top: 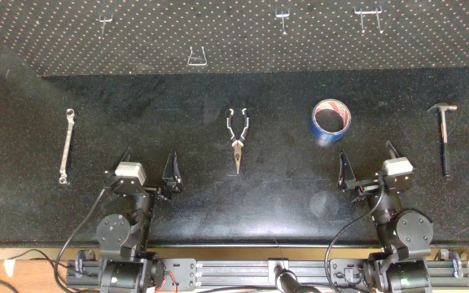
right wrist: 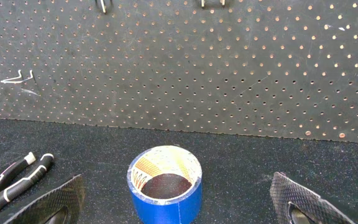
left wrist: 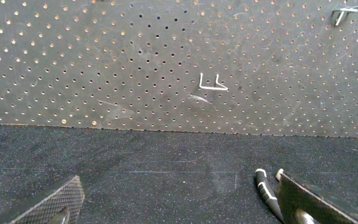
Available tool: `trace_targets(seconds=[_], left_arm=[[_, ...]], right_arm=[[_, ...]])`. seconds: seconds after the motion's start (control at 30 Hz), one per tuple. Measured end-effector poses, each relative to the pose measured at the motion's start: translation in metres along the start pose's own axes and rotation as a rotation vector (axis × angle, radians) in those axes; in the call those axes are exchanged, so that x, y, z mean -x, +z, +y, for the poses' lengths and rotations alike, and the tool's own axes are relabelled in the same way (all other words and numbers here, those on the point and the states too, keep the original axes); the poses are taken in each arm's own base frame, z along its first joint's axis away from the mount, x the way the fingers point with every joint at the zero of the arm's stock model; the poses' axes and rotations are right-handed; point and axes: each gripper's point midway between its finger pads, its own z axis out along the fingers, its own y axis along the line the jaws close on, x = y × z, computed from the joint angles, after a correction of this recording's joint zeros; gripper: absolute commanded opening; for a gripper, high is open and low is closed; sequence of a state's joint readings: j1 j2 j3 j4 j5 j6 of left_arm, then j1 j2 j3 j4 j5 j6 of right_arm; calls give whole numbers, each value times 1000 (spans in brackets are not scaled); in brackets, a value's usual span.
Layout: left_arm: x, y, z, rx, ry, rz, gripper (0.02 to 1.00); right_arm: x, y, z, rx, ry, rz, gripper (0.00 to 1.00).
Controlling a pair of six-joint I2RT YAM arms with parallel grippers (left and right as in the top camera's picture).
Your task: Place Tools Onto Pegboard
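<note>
The left end effector [top: 149, 161] and right end effector [top: 367, 159] hang released, empty, facing the pegboard [top: 234, 32], seemingly staged for a first pick. The hammer [top: 444, 138] lies outside the right, wrench [top: 67, 145] outside the left, pliers [top: 237, 138] between them, tape roll [top: 331, 120] ahead of the right.

Item one: we record a black worktop [top: 218, 203], matt and faintly scuffed (pale flecks show across it). Item two: a dark pegboard [top: 72, 37] stands along its far edge as a back wall. Item three: a pale wooden strip [top: 15, 251] runs along the near edge. We find the light even.
</note>
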State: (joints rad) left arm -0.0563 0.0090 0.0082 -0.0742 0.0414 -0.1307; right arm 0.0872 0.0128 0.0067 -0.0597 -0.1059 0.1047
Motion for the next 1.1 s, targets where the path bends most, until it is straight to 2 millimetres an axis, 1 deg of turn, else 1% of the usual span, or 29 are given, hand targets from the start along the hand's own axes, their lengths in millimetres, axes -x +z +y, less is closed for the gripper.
trace_targets(seconds=[0.2,1.1], left_arm=[[0,0,3,15,-53,-2,998],[0,0,3,15,-53,-2,996]], right_arm=[[0,0,0,0,0,0,974],[0,0,0,0,0,0,974]])
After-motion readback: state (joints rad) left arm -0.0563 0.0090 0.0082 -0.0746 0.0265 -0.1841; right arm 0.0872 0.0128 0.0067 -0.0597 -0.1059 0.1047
